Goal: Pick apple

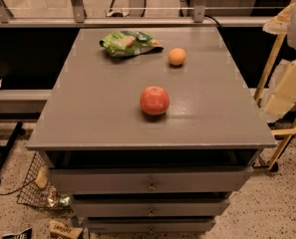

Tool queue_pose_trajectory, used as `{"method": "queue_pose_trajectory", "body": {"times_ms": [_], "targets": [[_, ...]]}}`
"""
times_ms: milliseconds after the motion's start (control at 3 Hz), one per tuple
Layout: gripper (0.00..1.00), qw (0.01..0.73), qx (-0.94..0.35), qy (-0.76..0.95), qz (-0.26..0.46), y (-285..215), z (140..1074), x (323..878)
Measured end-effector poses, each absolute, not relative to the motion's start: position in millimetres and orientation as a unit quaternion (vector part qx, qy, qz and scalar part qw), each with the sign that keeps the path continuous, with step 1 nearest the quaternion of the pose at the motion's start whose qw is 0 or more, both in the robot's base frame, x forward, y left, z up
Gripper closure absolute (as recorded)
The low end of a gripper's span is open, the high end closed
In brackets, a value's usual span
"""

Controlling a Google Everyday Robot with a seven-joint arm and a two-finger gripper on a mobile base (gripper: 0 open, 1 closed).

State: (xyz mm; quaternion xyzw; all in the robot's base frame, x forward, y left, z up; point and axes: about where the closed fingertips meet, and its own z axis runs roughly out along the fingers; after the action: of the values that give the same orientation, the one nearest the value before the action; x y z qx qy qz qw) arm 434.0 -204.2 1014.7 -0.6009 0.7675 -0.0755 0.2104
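Observation:
The apple (154, 100) is round, red-orange and glossy with a dimpled top. It sits upright near the middle of the grey cabinet top (92, 113), closer to the front edge. My gripper (286, 88) shows as pale cream parts at the right edge of the camera view. It is beyond the cabinet's right side, well to the right of the apple and apart from it. It holds nothing that I can see.
A smaller plain orange fruit (177, 57) lies behind the apple to the right. A green snack bag (129, 42) lies at the back. The cabinet has drawers (151, 182) below. A rail (137, 20) runs behind it. A wire basket (38, 185) and packets sit on the floor at the left.

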Motion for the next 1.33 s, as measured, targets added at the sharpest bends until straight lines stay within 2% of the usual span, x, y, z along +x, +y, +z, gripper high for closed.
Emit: {"method": "queue_pose_trajectory", "body": {"times_ms": [333, 667, 1333], "targets": [[0.0, 0.218, -0.597, 0.768, -0.079, -198, 1018, 437], [0.0, 0.233, -0.587, 0.772, -0.064, -165, 1010, 467], [0.0, 0.246, -0.583, 0.773, 0.046, -92, 960, 541]]}}
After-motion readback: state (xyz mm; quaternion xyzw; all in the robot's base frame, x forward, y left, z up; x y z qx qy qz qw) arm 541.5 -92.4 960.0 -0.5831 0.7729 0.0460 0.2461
